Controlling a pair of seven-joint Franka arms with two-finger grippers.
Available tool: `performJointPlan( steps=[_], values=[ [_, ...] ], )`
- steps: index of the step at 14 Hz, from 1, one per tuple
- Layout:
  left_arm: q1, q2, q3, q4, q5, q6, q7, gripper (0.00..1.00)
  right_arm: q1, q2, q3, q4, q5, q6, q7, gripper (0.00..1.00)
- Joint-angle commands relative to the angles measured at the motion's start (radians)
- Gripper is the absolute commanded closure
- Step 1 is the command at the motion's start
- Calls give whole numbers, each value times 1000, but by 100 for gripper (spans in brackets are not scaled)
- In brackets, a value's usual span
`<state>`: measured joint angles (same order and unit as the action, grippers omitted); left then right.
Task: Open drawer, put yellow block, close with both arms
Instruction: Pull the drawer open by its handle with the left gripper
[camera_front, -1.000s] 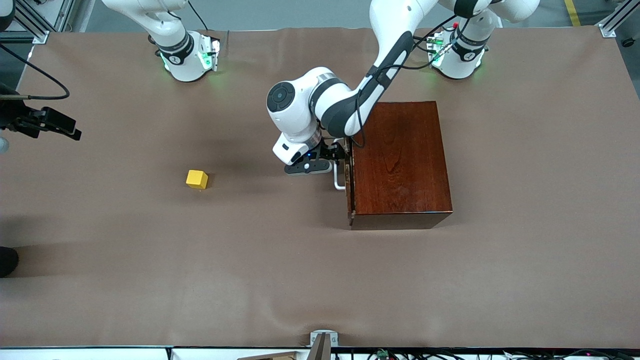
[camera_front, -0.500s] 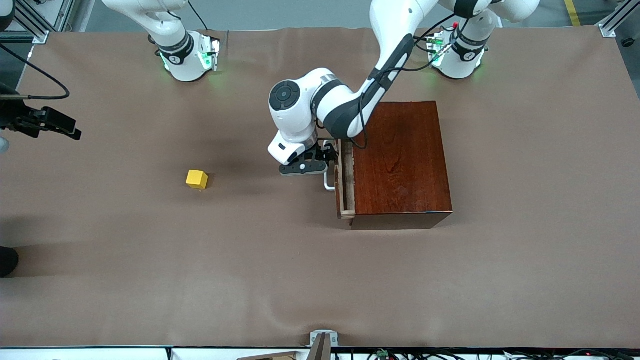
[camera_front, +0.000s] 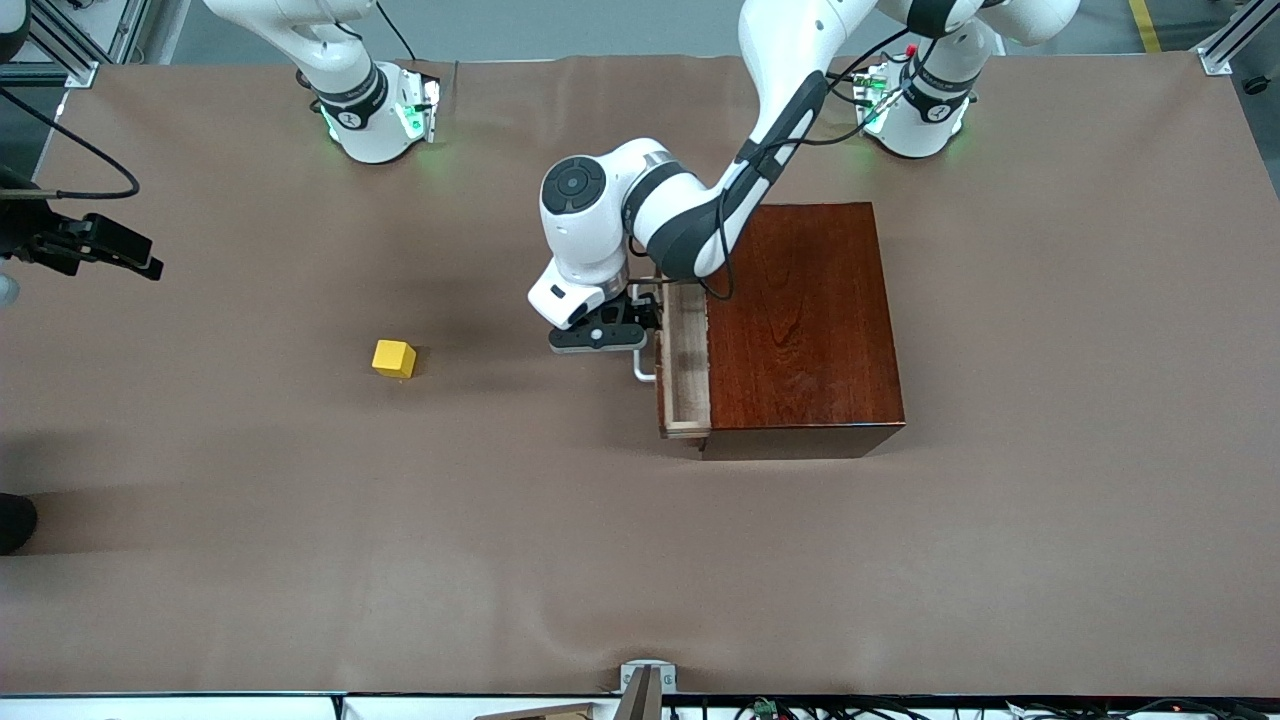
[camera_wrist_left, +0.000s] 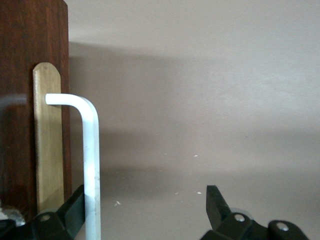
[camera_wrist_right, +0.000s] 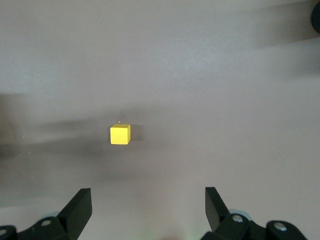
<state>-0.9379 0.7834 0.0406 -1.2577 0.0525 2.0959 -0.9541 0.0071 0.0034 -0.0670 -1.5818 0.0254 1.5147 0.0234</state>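
The mahogany box (camera_front: 805, 320) stands toward the left arm's end of the table. Its drawer (camera_front: 687, 362) is partly pulled out and shows a strip of pale tray. My left gripper (camera_front: 648, 316) is at the white loop handle (camera_front: 642, 372), open. In the left wrist view one finger (camera_wrist_left: 75, 205) rests against the handle (camera_wrist_left: 90, 165) on the side of the drawer front (camera_wrist_left: 20, 100), and the gripper (camera_wrist_left: 146, 196) does not clamp it. The yellow block (camera_front: 394, 358) lies on the table toward the right arm's end. My right gripper (camera_wrist_right: 148, 200) hangs open and empty high over the block (camera_wrist_right: 120, 134).
A brown cloth (camera_front: 640, 560) covers the table. A black device with a cable (camera_front: 95, 245) sticks in at the edge toward the right arm's end. The arm bases (camera_front: 375, 115) stand along the edge farthest from the front camera.
The left gripper has moved toward the right arm's end of the table with the handle, and the drawer has slid from nearly shut to partly open. The block has not moved.
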Motion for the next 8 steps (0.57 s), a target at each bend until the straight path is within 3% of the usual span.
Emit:
performJointPlan(
  steps=[1,8],
  values=[
    [-4,27,-1,41,-57,35,-9,0,-6,3,4,10,-2,-11,-7,0],
    [-12,37,-4,43,-99,173,-14,0,-6,3,4,8,-2,-11,-7,0]
  ],
)
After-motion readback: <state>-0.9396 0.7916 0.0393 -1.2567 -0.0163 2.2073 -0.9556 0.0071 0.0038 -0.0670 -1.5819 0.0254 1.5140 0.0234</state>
